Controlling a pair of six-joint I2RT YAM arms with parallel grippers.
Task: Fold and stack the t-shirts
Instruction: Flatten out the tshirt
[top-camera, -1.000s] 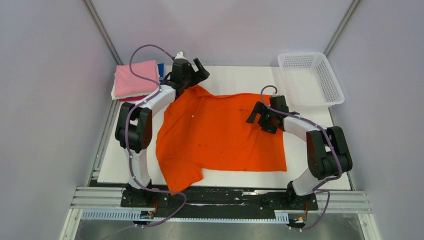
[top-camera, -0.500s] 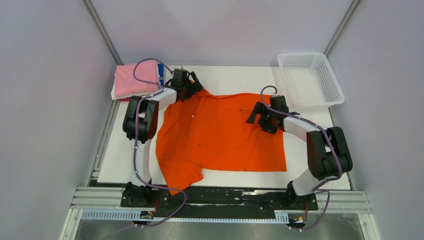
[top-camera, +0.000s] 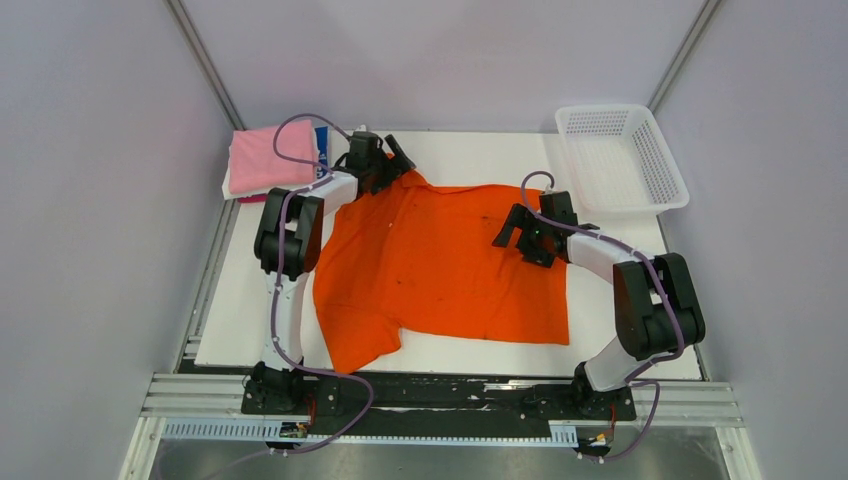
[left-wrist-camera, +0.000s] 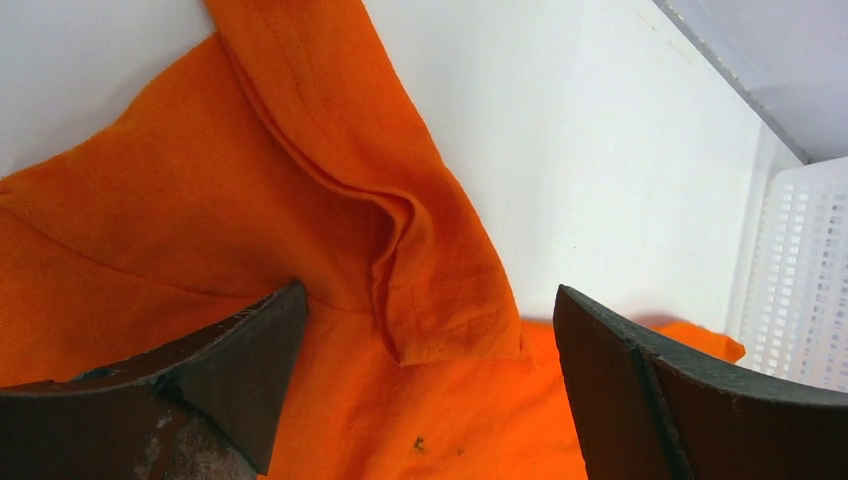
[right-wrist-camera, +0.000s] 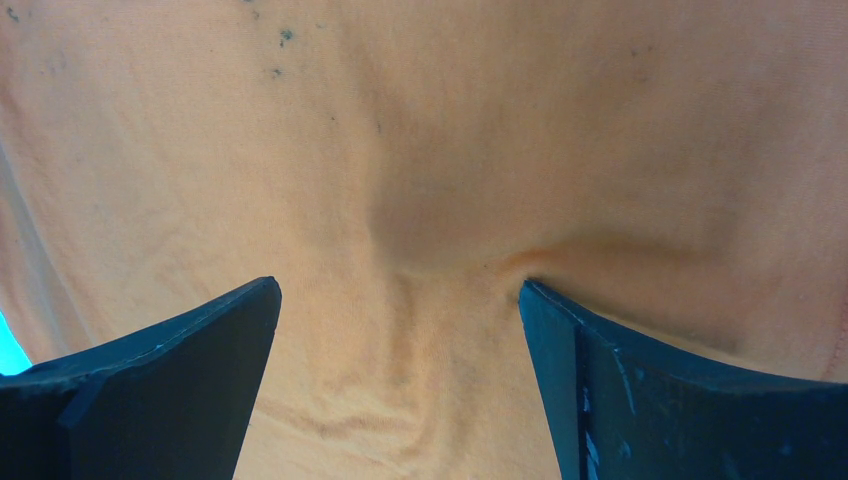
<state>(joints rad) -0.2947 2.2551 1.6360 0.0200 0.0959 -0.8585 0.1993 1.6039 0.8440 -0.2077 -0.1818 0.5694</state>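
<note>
A large bright orange t-shirt (top-camera: 440, 265) lies spread on the white table. My left gripper (top-camera: 390, 165) is open at the shirt's far left corner. In the left wrist view its open jaws straddle a folded-over flap of orange cloth (left-wrist-camera: 430, 270). My right gripper (top-camera: 522, 235) is open and rests low on the shirt's right part. In the right wrist view its fingertips (right-wrist-camera: 560, 340) press into the cloth (right-wrist-camera: 420, 170), which looks pale there, and a wrinkle lies between them. A folded pink shirt (top-camera: 268, 158) tops a stack at the far left, with a blue edge (top-camera: 321, 143) showing.
A white plastic mesh basket (top-camera: 620, 158) stands at the far right corner; it also shows in the left wrist view (left-wrist-camera: 795, 270). The shirt's near left sleeve (top-camera: 360, 345) reaches the table's front edge. Grey walls close in both sides.
My left gripper has come down and moved a little nearer onto the shirt's far left corner. The shirt's left edge has shifted slightly. The right arm has not moved.
</note>
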